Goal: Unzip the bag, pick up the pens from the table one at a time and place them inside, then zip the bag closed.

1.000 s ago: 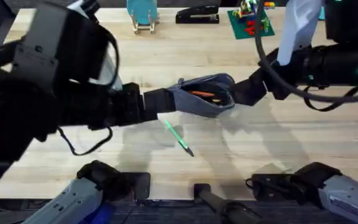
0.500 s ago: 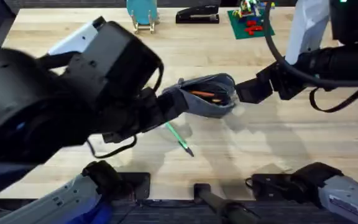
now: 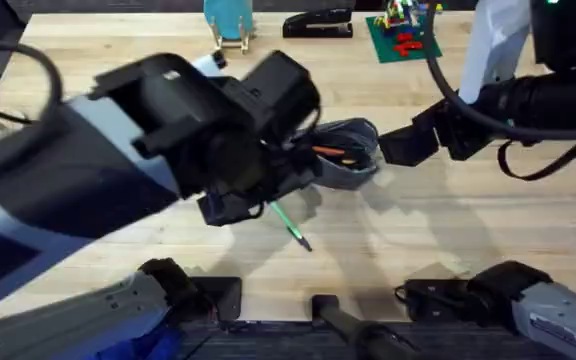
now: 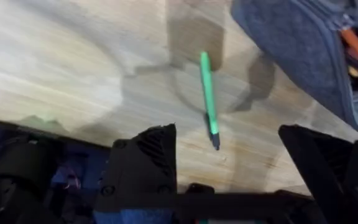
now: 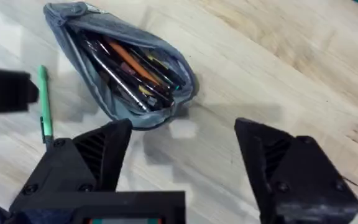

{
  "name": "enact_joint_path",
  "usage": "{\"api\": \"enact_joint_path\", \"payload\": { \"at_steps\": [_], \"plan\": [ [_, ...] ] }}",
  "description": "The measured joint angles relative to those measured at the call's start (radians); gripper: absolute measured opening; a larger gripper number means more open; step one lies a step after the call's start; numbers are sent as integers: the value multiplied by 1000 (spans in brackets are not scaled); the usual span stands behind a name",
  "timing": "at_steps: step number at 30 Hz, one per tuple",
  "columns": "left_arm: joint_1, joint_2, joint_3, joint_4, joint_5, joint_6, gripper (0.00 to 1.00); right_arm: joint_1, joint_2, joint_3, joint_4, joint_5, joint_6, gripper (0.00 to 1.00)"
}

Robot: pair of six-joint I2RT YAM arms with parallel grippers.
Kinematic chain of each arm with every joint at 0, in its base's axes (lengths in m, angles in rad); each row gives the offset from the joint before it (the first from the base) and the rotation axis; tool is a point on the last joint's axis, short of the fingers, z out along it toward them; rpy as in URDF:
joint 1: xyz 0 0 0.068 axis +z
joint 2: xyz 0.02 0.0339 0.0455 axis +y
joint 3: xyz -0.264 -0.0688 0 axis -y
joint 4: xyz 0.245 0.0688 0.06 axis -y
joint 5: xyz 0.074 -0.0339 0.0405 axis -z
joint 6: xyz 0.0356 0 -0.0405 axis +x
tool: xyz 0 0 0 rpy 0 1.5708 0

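A light plank-grained table [image 3: 468,230] spreads beneath two arms; the left arm, rising large and dark close under the overhead camera, covers much of the table's near-left side, and its gripper [image 4: 229,162] hovers above the wood with fingers spread wide, nothing between them; the right arm reaches in from the far right, its gripper [image 5: 185,162] likewise spread wide and empty, poised just short of the bag's right end. The blue-grey bag [image 3: 353,160] lies near the table's middle with its zipper open (the mouth gapes, showing an orange pencil and several pens packed inside, seen clearly from the right wrist [image 5: 126,65]); the left arm hides its left end in the overhead view. A light green pen [image 3: 288,222] with a dark tip lies flat on the wood just in front of the bag, apart from it, angled toward the near edge; in the left wrist view [image 4: 209,96] it sits between the open fingers but lower, untouched. A black stapler [image 3: 318,22] rests at the far edge.
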Motion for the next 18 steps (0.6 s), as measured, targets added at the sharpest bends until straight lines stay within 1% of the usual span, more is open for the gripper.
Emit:
{"api": "enact_joint_path", "payload": {
  "at_steps": [4, 7, 10, 14, 18],
  "plan": [
    [-79, 28, 0, 11, -35, -38, 993, 0, 0, 0, 1, 0, -3, 998],
    [-121, 55, 0, 12, -56, -72, 993, 0, 0, 0, 1, 0, -3, 997],
    [-145, 88, 0, 28, -69, -99, 993, 0, 0, 0, 1, 0, -3, 998],
    [-163, 123, -1, 77, -75, -120, 993, 0, 0, 0, 1, 0, -3, 998],
    [-176, 125, -23, 100, -75, -147, 993, 0, 0, 0, 1, 0, -3, 998]
  ]
}}
